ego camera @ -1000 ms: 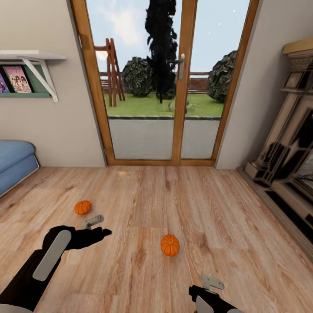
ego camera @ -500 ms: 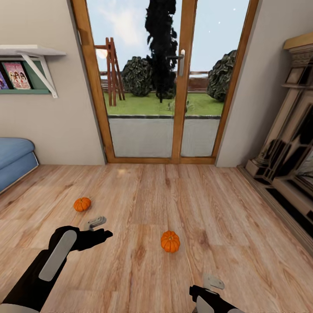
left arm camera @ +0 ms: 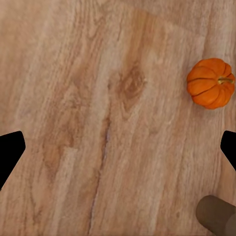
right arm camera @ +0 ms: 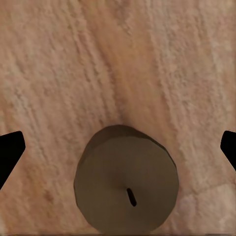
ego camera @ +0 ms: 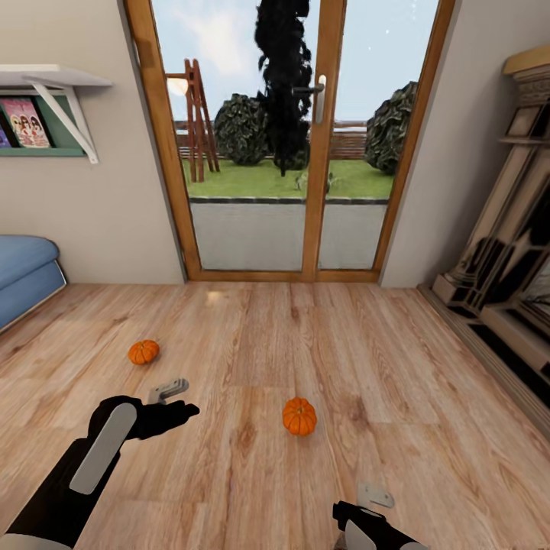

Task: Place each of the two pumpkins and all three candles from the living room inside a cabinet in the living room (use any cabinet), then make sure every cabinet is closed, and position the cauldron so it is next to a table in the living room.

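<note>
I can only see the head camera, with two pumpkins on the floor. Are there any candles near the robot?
Observer: Yes. The right wrist view looks straight down on a brown candle standing upright on the wood floor.
Operator: Is the right gripper holding it?
Observer: No. The dark fingertips sit wide apart at that view's edges, not touching the candle.
Operator: Does the other hand see anything?
Observer: The left wrist view shows a pumpkin lying on the floor, and part of another brown cylinder, probably a candle, at the picture's corner. The left fingertips are also spread wide, holding nothing.
</note>
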### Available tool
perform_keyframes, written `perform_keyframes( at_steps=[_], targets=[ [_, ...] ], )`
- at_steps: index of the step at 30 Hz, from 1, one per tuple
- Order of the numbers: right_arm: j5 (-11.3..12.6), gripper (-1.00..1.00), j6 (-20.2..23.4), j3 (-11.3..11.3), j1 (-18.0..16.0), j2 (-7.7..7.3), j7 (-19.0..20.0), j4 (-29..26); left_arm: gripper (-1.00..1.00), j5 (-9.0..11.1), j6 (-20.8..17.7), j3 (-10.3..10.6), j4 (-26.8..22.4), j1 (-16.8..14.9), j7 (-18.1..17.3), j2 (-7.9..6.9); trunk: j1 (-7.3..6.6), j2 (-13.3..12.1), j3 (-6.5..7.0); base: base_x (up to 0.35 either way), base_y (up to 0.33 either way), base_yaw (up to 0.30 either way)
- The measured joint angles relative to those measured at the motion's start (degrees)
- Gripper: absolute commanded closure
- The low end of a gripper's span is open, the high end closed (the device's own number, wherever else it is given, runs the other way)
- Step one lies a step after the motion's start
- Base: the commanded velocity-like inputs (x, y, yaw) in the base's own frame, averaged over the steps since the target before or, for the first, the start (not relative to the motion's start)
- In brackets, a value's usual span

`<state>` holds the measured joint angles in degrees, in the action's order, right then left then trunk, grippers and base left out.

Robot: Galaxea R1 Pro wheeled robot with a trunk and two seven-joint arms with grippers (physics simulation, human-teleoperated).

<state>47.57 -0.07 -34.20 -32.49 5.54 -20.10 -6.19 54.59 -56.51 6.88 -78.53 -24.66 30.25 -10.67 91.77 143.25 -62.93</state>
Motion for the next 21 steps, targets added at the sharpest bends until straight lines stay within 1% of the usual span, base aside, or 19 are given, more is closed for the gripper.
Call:
perform_keyframes(
  at_steps=[1,3,5,6,7,8,9,10,11,12,14,15,19,21],
  targets=[
    [0.0,-1.00,0.0,0.0,0.0,0.00,0.0,0.0,-1.00,0.3,-0.1,-0.1,-0.1,0.0,0.0,-0.11,0.03,0.0,-0.22,0.000,0.000,0.000],
    [0.0,-1.00,0.0,0.0,0.0,0.00,0.0,0.0,-1.00,1.6,-0.1,-0.2,-0.2,0.0,-0.1,-0.40,0.08,0.0,-0.67,0.000,0.000,0.000],
    [0.0,-1.00,0.1,0.0,0.0,0.00,0.0,0.0,-1.00,4.9,-0.2,-0.3,-0.4,0.1,-0.1,-0.96,0.13,0.1,-1.11,0.000,0.000,0.000],
    [0.0,-1.00,0.1,0.0,0.0,0.00,0.0,0.0,-1.00,5.9,-0.2,-0.3,-0.4,0.1,-0.1,-1.26,0.15,0.1,-1.33,0.000,0.000,0.000],
    [0.0,-1.00,0.1,0.0,0.0,0.00,0.0,0.0,-1.00,8.0,-0.2,-0.3,-0.7,0.1,-0.1,-1.94,0.18,0.1,-1.55,0.000,0.000,0.000],
    [0.0,-1.00,0.1,0.0,0.0,0.00,0.0,0.0,-1.00,9.2,-0.2,-0.3,-0.9,0.1,-0.1,-2.33,0.21,0.1,-1.77,0.000,0.000,0.000],
    [0.0,-1.00,0.1,0.0,0.0,0.00,0.0,0.0,-1.00,11.5,-0.3,-0.3,-1.2,0.2,-0.1,-3.11,0.23,0.1,-2.00,0.000,0.000,0.000],
    [0.0,-1.00,0.1,0.0,0.0,0.00,0.0,0.0,-1.00,12.6,-0.3,-0.3,-1.4,0.3,-0.1,-3.52,0.26,0.1,-2.22,0.000,0.000,0.000],
    [0.0,-1.00,0.1,0.0,0.0,0.00,0.0,0.0,-1.00,14.8,-0.3,-0.3,-1.8,0.7,-0.1,-4.28,0.28,0.1,-2.44,0.000,0.000,0.000],
    [0.0,-1.00,0.1,0.0,0.0,0.00,0.0,0.0,-1.00,15.9,-0.3,-0.3,-2.0,0.8,-0.1,-4.68,0.31,0.2,-2.66,0.000,0.000,0.000],
    [0.0,-1.00,0.1,0.0,0.0,0.00,0.1,0.0,-1.00,19.4,-0.3,-0.3,-3.0,1.3,-0.1,-5.97,0.36,0.2,-3.10,0.000,0.000,0.000],
    [0.0,-1.00,0.1,0.0,0.0,0.00,0.1,0.0,-1.00,20.6,-0.3,-0.2,-3.3,1.4,-0.1,-6.40,0.39,0.2,-3.33,0.000,0.000,0.000],
    [0.0,-1.00,0.2,-0.1,0.0,0.06,0.1,0.0,-1.00,22.2,-0.3,-0.2,-3.6,1.6,0.0,-6.94,0.49,0.3,-4.21,0.000,0.000,0.000],
    [0.0,-1.00,0.2,-0.1,0.0,0.07,0.1,0.0,-1.00,22.5,-0.3,-0.2,-3.7,1.6,-0.1,-7.03,0.54,0.3,-4.66,0.000,0.000,0.000]
  ],
)
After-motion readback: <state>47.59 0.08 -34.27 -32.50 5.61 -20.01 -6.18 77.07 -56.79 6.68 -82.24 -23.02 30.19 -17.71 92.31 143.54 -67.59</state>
